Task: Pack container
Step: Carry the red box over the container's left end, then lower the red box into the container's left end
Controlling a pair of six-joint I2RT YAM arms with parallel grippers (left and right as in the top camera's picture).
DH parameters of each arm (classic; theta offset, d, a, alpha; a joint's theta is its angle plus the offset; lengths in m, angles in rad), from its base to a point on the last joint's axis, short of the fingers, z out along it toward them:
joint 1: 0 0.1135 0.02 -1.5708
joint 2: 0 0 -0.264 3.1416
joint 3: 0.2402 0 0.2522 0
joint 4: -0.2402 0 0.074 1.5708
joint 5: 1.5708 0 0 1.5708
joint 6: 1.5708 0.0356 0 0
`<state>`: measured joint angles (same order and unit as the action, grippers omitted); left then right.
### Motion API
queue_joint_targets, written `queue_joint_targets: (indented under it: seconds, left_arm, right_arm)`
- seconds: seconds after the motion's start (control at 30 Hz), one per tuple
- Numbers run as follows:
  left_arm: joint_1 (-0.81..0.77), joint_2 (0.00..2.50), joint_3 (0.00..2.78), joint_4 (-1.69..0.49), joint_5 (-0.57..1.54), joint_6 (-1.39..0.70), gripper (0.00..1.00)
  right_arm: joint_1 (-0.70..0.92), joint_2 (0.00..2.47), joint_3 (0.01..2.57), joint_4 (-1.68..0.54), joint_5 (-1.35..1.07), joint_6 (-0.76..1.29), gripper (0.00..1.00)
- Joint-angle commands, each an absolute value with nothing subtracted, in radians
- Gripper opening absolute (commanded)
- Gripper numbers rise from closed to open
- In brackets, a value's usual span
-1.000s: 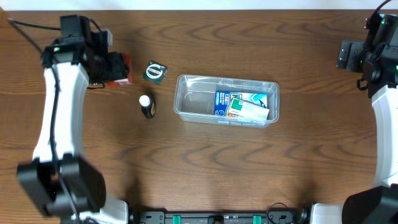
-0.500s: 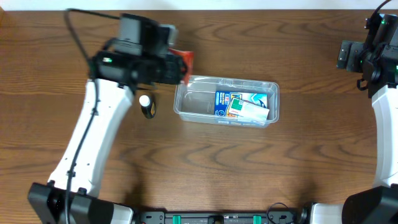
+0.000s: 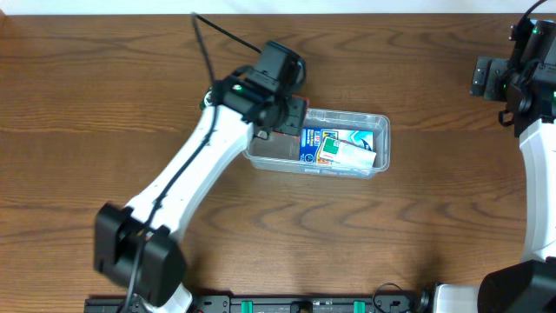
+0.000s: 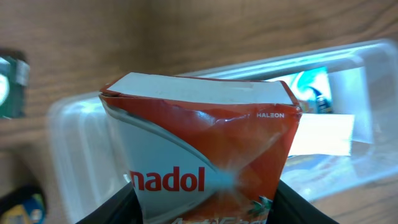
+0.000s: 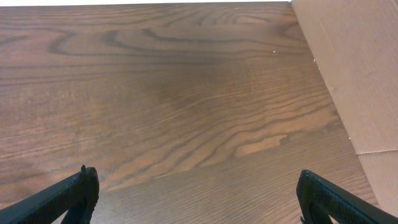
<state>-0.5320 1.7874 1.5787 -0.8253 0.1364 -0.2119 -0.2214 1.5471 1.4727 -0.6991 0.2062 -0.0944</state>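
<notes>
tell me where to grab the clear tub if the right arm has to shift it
Pinch the container's far long wall near its right end, coming straight down with the right pincer, one finger inside, one outside. It looks too wide to span, and the boxes seem to leave a gap along that wall.

The table (image 5: 186,93) is wood w/ strong grain, smooth, low satin sheen. The container (image 3: 386,143) is clear plastic, glossy. The red carton (image 4: 205,143) is printed card, glossy, creased across the front; its top flap is plain matt white. The left arm shell (image 3: 187,167) is smooth white plastic, prob. semi-gloss.
</notes>
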Motion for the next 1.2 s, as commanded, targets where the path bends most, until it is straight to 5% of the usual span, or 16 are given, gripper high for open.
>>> queue_joint_targets:
  seconds: [0.0, 1.17]
  left_arm:
    - [-0.55, 1.838, 1.592, -0.826, 0.104, -0.262, 0.54]
    - [-0.568, 2.04, 1.563, -0.825, 0.04, -0.328, 0.54]
  right_arm:
    - [-0.23, 1.545, 1.471, -0.7, 0.21, -0.083, 0.99]
    - [-0.23, 1.545, 1.47, -0.7, 0.21, -0.083, 0.99]
